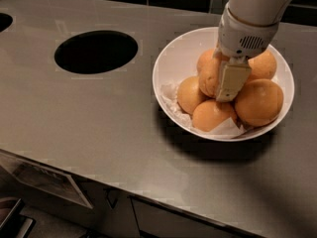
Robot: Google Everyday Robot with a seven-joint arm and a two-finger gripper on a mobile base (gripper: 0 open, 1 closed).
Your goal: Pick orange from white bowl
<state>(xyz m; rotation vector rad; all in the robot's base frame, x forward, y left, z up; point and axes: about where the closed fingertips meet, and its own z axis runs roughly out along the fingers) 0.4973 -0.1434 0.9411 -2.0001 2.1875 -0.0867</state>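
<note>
The white bowl (171, 58) stands at the right of the grey counter, lined with crumpled white paper and holding several oranges. My gripper (219, 86) reaches down into the middle of the pile from the upper right. Its near finger (232, 81) lies against the right side of the top middle orange (208, 76), and the other finger is hidden behind that fruit. The gripper is part open, not shut on this orange, which still rests on the pile. A large orange (258, 102) sits just right of the finger.
A dark round hole (96, 51) is cut in the counter left of the bowl. Part of another hole (4, 21) shows at the far left edge. The counter's front edge runs below the bowl, and dark tiles line the back wall.
</note>
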